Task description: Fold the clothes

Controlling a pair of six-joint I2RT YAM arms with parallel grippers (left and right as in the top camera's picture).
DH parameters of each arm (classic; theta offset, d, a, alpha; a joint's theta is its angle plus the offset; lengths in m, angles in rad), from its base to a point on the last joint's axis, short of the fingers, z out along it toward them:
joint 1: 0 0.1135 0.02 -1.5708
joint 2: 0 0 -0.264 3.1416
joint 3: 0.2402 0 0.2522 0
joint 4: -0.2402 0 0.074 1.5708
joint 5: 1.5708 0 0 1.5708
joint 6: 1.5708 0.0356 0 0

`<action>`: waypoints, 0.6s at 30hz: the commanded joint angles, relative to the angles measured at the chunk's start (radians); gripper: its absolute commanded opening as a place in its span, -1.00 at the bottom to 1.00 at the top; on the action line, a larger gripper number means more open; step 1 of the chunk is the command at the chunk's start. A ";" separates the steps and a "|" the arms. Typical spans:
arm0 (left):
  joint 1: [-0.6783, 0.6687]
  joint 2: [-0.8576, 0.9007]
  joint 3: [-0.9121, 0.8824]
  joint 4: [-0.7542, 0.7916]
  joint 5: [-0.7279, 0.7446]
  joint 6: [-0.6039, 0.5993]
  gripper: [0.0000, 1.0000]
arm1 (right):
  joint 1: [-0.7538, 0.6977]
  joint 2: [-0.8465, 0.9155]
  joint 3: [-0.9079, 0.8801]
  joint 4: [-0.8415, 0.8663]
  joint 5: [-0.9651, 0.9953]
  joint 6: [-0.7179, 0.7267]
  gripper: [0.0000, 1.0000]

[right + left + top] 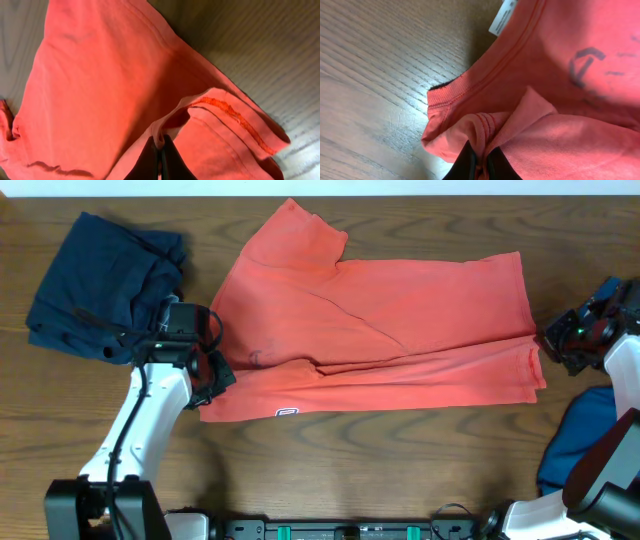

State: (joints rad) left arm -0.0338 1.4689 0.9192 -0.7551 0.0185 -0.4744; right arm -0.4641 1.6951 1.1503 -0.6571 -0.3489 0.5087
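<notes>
Coral-red T-shirt pinched by left gripper and right gripper; navy garment beside its neck end, blue cloth near its hem end

The dark brown wood-grain counter carries three pieces of cloth; a large coral-red short-sleeved cotton T-shirt lies across its middle, spread mostly flat with its length running left to right, one sleeve pointing toward the far edge and long creases crossing the body; a small white logo shows at the shirt's near-left edge; a crumpled dark navy cloth garment sits at the far-left corner, near the shirt but apart from it; a bunched bright blue cloth lies at the near-right side, only partly in view; wood grain shows along the near edge and between the pieces.
</notes>
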 commanded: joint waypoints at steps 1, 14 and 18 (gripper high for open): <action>0.005 0.029 0.018 0.003 -0.031 0.006 -0.88 | 0.014 0.005 0.018 0.013 -0.007 0.011 -0.97; 0.005 0.046 0.018 0.064 -0.031 0.031 0.00 | 0.013 0.005 0.018 0.036 -0.006 -0.016 0.18; 0.005 0.046 0.018 0.036 -0.029 0.073 0.14 | 0.013 0.005 0.018 -0.006 -0.006 -0.076 0.19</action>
State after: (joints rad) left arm -0.0338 1.5112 0.9192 -0.7048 0.0074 -0.4423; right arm -0.4595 1.6951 1.1503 -0.6476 -0.3489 0.4889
